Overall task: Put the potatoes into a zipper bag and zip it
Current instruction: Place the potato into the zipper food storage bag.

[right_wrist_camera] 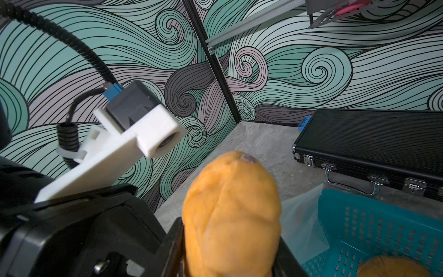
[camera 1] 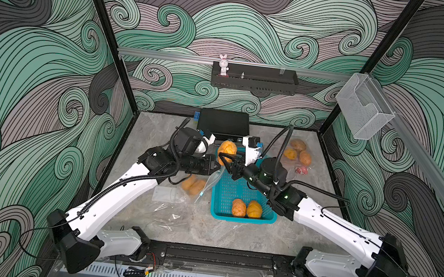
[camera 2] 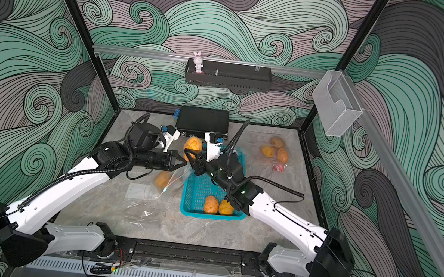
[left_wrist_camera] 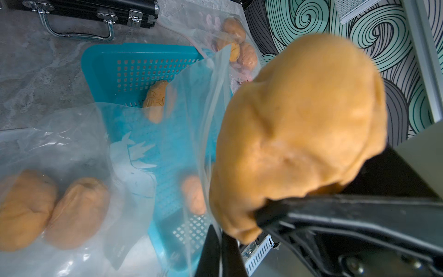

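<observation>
Two potatoes (camera 1: pixel 194 185) are bagged, left of centre; zipper bag (camera 1: pixel 208 183) edge is pinched in left gripper (camera 1: pixel 216 167); third potato (camera 1: pixel 226 151) is clamped by right gripper (camera 1: pixel 225 158); three lie in basket (camera 1: pixel 243 219); zipping is judged pending.

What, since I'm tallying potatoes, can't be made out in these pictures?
- The basket, its far end: partly covered by the right arm in both top views.
- The pink thing beside the far potatoes: too small to identify in a top view.
- The held potato: blurred in the left wrist view, blocking what lies behind.
</observation>
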Robot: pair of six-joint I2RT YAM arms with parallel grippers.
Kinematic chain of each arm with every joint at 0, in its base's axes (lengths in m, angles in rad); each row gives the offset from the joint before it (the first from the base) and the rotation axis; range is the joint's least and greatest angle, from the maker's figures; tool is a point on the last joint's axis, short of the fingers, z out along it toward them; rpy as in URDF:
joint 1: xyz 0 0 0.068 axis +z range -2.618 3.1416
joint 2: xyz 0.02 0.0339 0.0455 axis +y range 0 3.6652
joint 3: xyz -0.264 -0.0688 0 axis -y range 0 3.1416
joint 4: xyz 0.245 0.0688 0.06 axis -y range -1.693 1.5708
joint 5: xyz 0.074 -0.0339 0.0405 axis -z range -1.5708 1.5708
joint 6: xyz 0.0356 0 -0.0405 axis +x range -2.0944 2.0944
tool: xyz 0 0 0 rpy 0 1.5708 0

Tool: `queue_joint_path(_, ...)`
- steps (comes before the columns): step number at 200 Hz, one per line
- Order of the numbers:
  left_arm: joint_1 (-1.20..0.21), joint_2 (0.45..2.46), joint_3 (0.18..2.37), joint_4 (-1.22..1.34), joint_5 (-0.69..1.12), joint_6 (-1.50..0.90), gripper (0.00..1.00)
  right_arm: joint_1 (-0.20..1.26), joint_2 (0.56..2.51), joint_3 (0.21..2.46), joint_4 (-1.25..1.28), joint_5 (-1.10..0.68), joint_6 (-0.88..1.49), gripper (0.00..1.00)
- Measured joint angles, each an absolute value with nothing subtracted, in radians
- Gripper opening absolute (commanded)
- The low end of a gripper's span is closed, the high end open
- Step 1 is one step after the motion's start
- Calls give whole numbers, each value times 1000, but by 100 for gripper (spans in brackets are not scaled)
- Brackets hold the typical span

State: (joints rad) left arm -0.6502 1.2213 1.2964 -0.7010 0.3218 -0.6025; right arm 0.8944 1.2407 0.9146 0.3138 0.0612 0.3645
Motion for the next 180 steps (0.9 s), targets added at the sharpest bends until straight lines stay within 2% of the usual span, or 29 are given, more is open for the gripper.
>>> queue_joint_path(104, -641, 1224, 1345, -696, 310, -640, 0, 906, 1261, 862, 325, 120, 146, 40)
queue_joint_path(180, -641, 1264, 1393, -738, 257, -585, 0, 902, 1216, 859, 210, 12, 57, 41)
